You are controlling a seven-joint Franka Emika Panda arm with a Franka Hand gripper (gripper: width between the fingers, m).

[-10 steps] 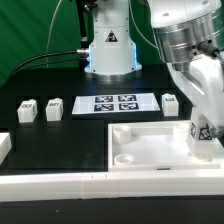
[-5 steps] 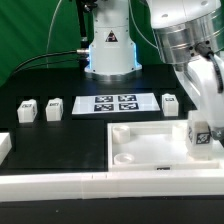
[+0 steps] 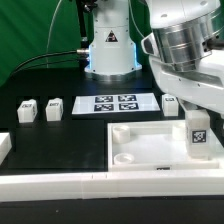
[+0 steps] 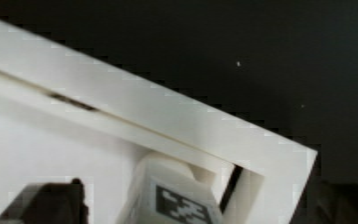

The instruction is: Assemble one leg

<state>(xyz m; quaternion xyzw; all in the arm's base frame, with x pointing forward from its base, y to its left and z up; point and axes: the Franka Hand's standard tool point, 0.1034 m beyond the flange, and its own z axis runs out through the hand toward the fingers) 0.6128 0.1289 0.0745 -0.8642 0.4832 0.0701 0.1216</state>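
The leg (image 3: 198, 136), a small white block with a black-and-white tag, stands upright inside the near right corner of the white tray (image 3: 150, 150). My gripper (image 3: 201, 112) hangs just above it. In the wrist view the leg (image 4: 185, 203) sits between my two dark fingers (image 4: 51, 203), with a gap on each side, so the gripper (image 4: 194, 208) is open and holds nothing. The tray's raised rim (image 4: 176, 115) runs across that view.
Two more legs (image 3: 27, 109) (image 3: 54, 108) stand on the black table at the exterior view's left, and another (image 3: 170, 101) is by the marker board (image 3: 115, 103). The robot base (image 3: 110, 50) is behind. A white rail (image 3: 90, 184) runs along the front.
The gripper held the leg at the tray's right corner and set it upright there. The hand has since opened, and the leg stays in place.
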